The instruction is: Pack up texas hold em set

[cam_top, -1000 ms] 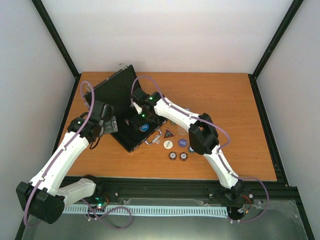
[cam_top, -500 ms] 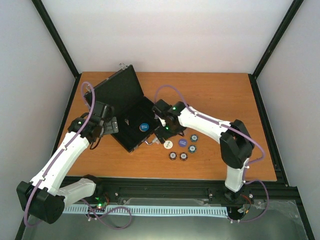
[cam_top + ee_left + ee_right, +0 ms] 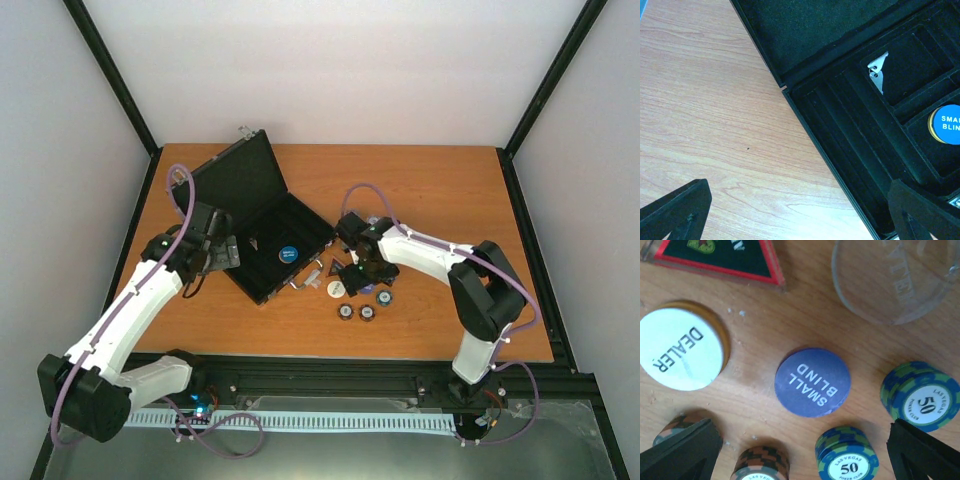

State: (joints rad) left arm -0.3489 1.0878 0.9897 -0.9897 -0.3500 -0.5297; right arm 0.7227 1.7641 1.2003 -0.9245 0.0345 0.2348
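Overhead: case [image 3: 240,190] lies open left of centre, chip stacks [image 3: 367,313] on table beside it. Only wrist views show lettering: blue disc [image 3: 812,382] under right gripper [image 3: 802,450], spread wide, empty; left gripper [image 3: 800,220] likewise, at case edge.

Table [image 3: 440,190]: rectangular, orange-brown wood-grain top, dark edging. Back wall [image 3: 330,70], left wall [image 3: 50,150], right wall [image 3: 600,180]: plain white panels, evenly lit. Black frame posts [image 3: 110,72] at rear corners, slanting outward in overhead view. Black rail [image 3: 340,380] along near table edge. White slotted strip [image 3: 300,421] just below rail. Grey surface [image 3: 320,455] at bottom. Pale glare patch on wood in left wrist view.
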